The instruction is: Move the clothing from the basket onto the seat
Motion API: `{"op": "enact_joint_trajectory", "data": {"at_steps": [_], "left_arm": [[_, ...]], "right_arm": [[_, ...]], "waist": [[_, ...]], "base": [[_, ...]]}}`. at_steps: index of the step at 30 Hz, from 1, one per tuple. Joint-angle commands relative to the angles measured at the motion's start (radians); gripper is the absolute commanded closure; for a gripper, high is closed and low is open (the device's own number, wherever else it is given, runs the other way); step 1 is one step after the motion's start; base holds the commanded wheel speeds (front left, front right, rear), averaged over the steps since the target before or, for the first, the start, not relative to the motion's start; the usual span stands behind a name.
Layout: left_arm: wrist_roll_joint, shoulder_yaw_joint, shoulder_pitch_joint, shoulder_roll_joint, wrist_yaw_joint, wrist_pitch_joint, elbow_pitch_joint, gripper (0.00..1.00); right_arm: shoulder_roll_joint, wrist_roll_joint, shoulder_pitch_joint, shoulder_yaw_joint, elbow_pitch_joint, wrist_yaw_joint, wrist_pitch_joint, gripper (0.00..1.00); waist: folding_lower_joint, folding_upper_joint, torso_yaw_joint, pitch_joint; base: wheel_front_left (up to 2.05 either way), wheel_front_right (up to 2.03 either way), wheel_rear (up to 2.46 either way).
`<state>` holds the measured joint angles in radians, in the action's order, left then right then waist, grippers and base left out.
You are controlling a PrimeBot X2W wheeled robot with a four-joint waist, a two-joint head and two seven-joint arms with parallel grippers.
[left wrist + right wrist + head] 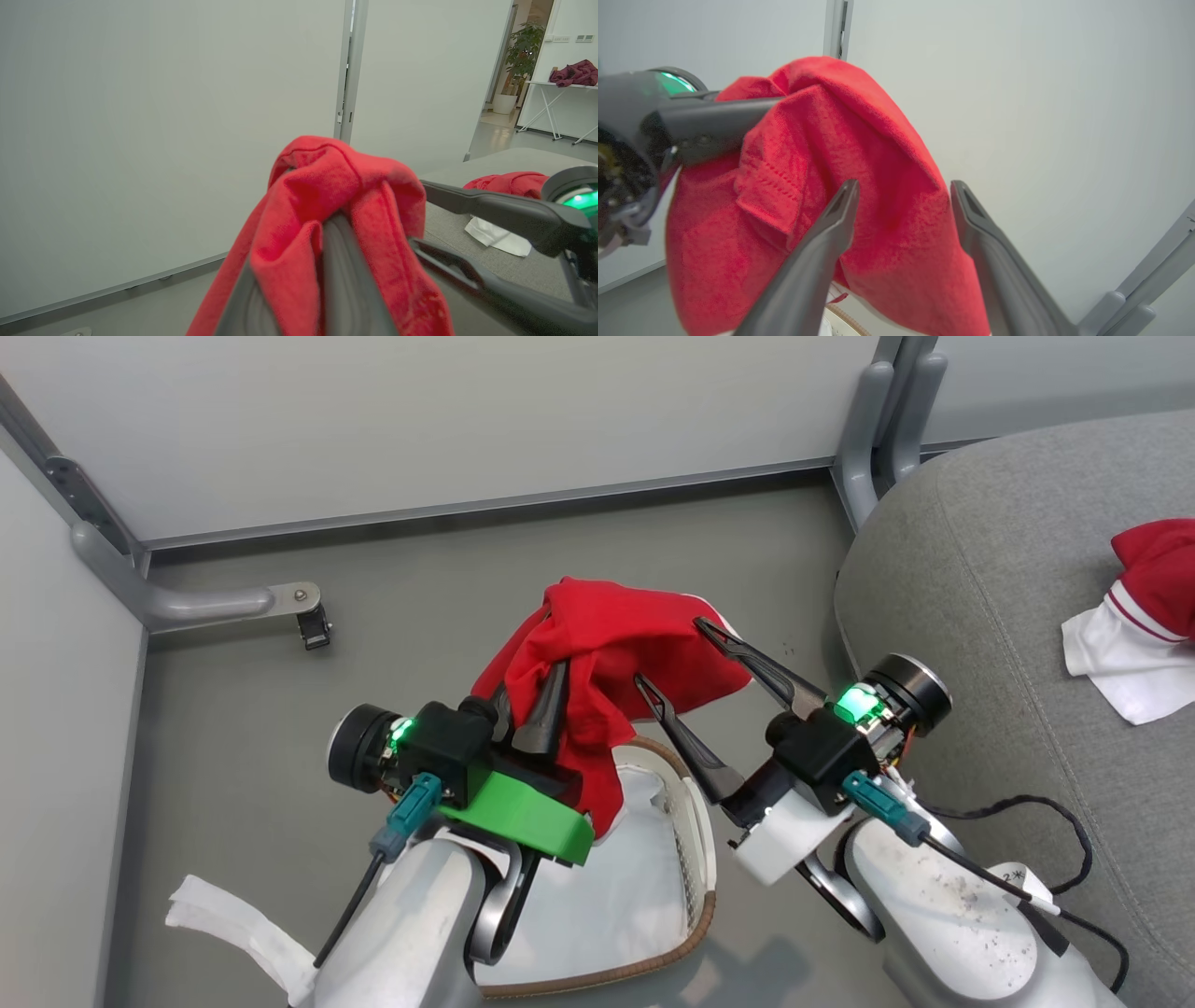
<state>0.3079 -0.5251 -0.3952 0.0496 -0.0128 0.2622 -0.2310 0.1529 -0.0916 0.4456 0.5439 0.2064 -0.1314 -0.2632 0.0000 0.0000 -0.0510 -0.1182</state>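
Left fingers (348,289) tight on red clothing (327,177)

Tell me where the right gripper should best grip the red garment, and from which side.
Probably the loose right-hand fold of the garment, from the robot's right: the left gripper pinches the top bunch, and the open right gripper faces that fold.

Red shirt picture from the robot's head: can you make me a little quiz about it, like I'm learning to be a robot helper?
1. Which one pinches the red garment: the left gripper or the right gripper?
2. True or false: the right gripper is shut.
3. The held garment hangs: A) above the basket B) under the basket C) inside a box.
Key: 1 left gripper; 2 false, its jaws stand open; 3 A.
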Motion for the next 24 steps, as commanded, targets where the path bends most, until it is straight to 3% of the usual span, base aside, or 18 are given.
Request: {"op": "enact_joint_trajectory", "data": {"at_steps": [1,15,24], "left_arm": [[0.006,-0.005,-0.014,0.003,0.003,0.004,0.000,1.00],[0.022,-0.079,-0.034,0.002,-0.019,0.004,-0.005,1.00],[0.049,-0.141,-0.049,0.002,-0.027,0.004,0.004,1.00]], "right_arm": [[0.016,0.013,0.023,0.019,0.019,0.001,-0.002,0.00],[0.053,0.021,0.179,0.178,0.206,0.001,-0.002,0.00],[0.028,-0.041,0.218,0.256,0.299,0.001,-0.002,0.03]], "waist": [[0.0000,0.0000,0.001,-0.002],[0.0000,0.0000,0.034,-0.021],[0.0000,0.0000,0.064,-0.028]], "base": [[0.00,0.00,0.00],[0.00,0.00,0.00],[0.00,0.00,0.00]]}}
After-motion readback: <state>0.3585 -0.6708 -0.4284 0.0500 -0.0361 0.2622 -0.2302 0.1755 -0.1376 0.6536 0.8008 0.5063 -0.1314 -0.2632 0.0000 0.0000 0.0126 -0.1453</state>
